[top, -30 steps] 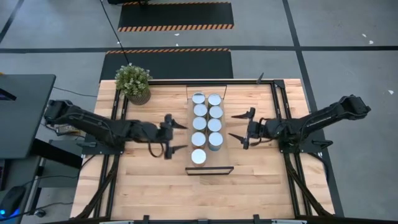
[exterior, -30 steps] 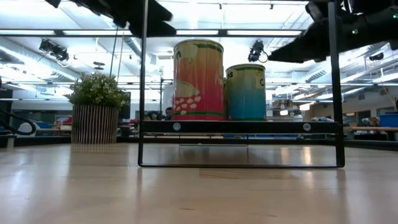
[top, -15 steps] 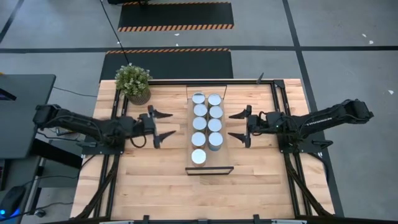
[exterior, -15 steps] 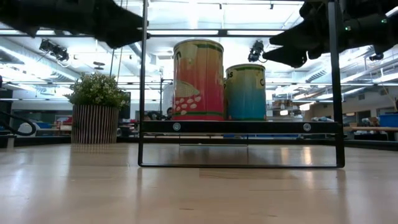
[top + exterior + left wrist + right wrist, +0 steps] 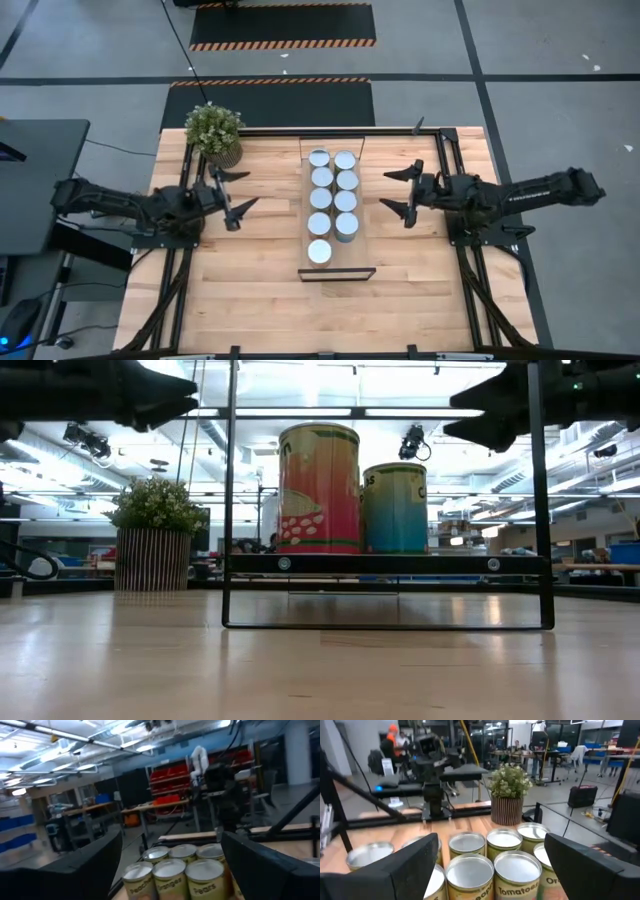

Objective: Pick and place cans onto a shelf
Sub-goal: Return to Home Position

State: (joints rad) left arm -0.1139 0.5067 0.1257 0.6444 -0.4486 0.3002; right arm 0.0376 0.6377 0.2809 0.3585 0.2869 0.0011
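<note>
Nine cans with silver tops (image 5: 333, 204) stand upright in two rows on the light-wood shelf (image 5: 337, 268) at the table's middle; in the low view two of them (image 5: 318, 488) show on the board. My left gripper (image 5: 232, 190) is open and empty left of the shelf, near the plant. My right gripper (image 5: 402, 192) is open and empty right of the shelf. The cans show between the fingers in the left wrist view (image 5: 172, 870) and in the right wrist view (image 5: 492, 862).
A potted green plant (image 5: 214, 132) stands at the table's far left corner, close to my left gripper. Dark metal frames (image 5: 450, 180) run along both sides of the table. Bare wood lies in front of the shelf (image 5: 330, 315). A person (image 5: 390, 745) shows beyond the table.
My left gripper has drawn back toward the table's left edge and a little toward the far edge, away from the shelf, staying open. My right gripper has drawn back a little toward the right edge, also open. The cans have stayed still.
</note>
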